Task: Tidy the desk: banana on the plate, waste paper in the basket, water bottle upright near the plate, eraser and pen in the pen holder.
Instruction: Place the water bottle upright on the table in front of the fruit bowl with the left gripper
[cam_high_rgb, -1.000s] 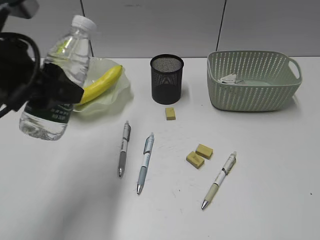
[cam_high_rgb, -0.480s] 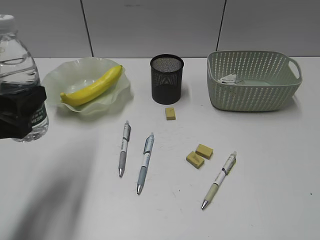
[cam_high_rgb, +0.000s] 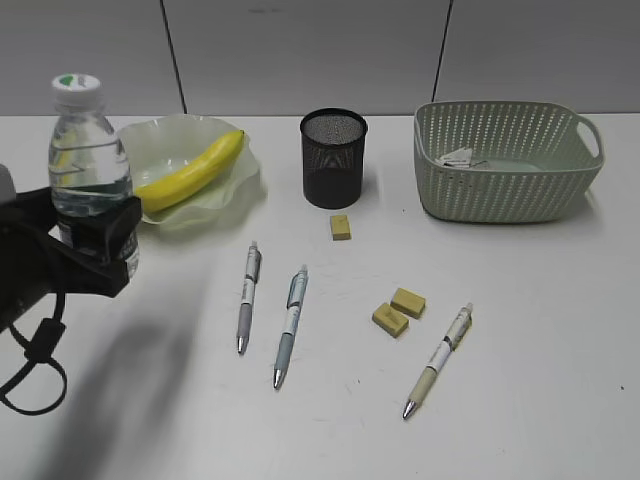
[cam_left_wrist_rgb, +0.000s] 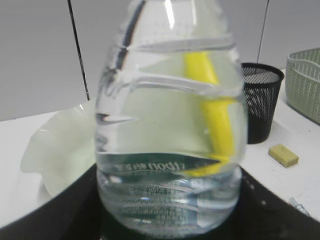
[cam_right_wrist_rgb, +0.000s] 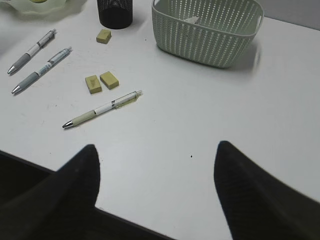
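My left gripper (cam_high_rgb: 97, 247) is shut on the lower part of the water bottle (cam_high_rgb: 89, 160), which it holds upright in the air, in front and to the left of the plate (cam_high_rgb: 243, 184). The bottle (cam_left_wrist_rgb: 170, 115) fills the left wrist view between the black fingers (cam_left_wrist_rgb: 45, 215). The banana (cam_high_rgb: 195, 168) lies in the plate. Waste paper (cam_high_rgb: 461, 157) sits in the basket (cam_high_rgb: 505, 185). Three pens (cam_high_rgb: 248, 296) (cam_high_rgb: 291, 326) (cam_high_rgb: 437, 360) and three erasers (cam_high_rgb: 341, 227) (cam_high_rgb: 408, 302) (cam_high_rgb: 390, 319) lie on the desk near the pen holder (cam_high_rgb: 333, 158). My right gripper (cam_right_wrist_rgb: 155, 147) hangs open over bare desk.
The right gripper does not show in the exterior view. In the right wrist view the basket (cam_right_wrist_rgb: 207, 30) is at the far side, with one pen (cam_right_wrist_rgb: 102, 109) and two erasers (cam_right_wrist_rgb: 100, 82) ahead on the left. A grey wall (cam_high_rgb: 320, 50) backs the desk.
The left gripper has swung the bottle from a tilt to upright, out toward the left and back, and lowered it beside the plate. Nothing else has moved.
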